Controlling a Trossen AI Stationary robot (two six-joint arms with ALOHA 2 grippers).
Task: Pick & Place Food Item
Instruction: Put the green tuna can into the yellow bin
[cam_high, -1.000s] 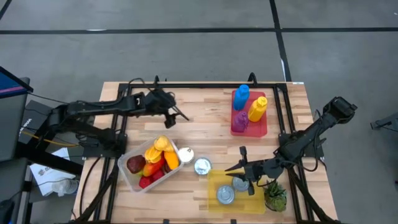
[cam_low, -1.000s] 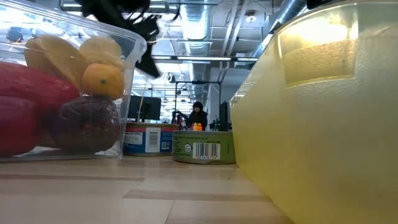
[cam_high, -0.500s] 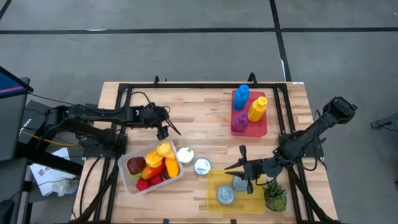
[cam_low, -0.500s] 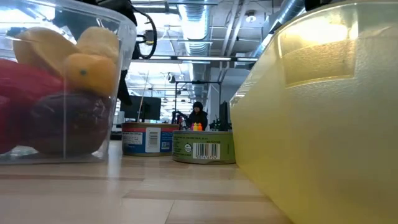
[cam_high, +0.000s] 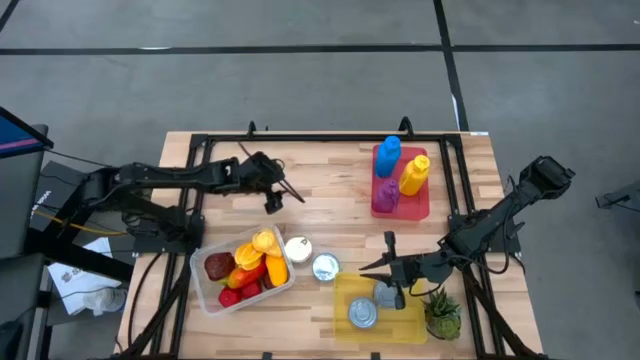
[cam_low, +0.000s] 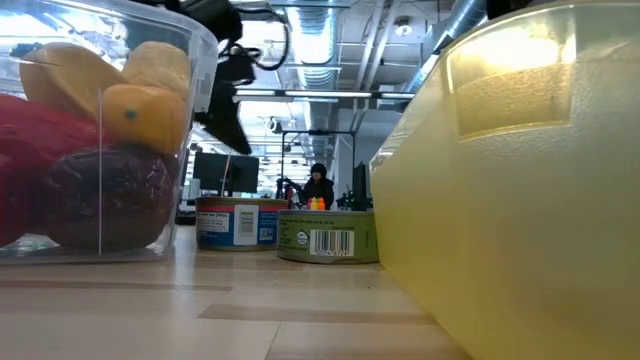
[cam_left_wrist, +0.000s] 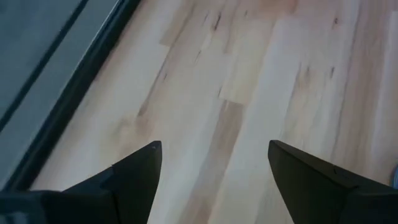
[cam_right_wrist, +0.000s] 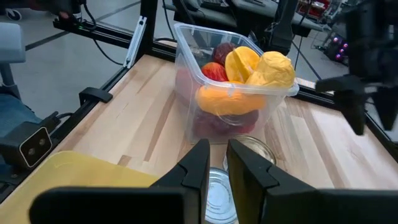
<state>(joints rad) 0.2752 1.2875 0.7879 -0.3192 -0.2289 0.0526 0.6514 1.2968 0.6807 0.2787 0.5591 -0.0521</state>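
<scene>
The wooden surface (cam_high: 330, 200) carries a clear bin (cam_high: 207, 286) of fruit (cam_high: 250, 262) near its front left; a yellow tray (cam_high: 345, 295) holds two cans (cam_high: 362, 314); the left gripper (cam_high: 283, 192) hangs released above bare wood behind the bin; the right gripper (cam_high: 375, 270), fingers nearly closed and empty, sits over the tray.

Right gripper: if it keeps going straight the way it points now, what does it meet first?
Probably the clear tub of fruit standing ahead of the right gripper, whose fingers are nearly closed. Before it, lower down, lie two tin cans. Depth between fingertips and tub is hard to judge.
</scene>
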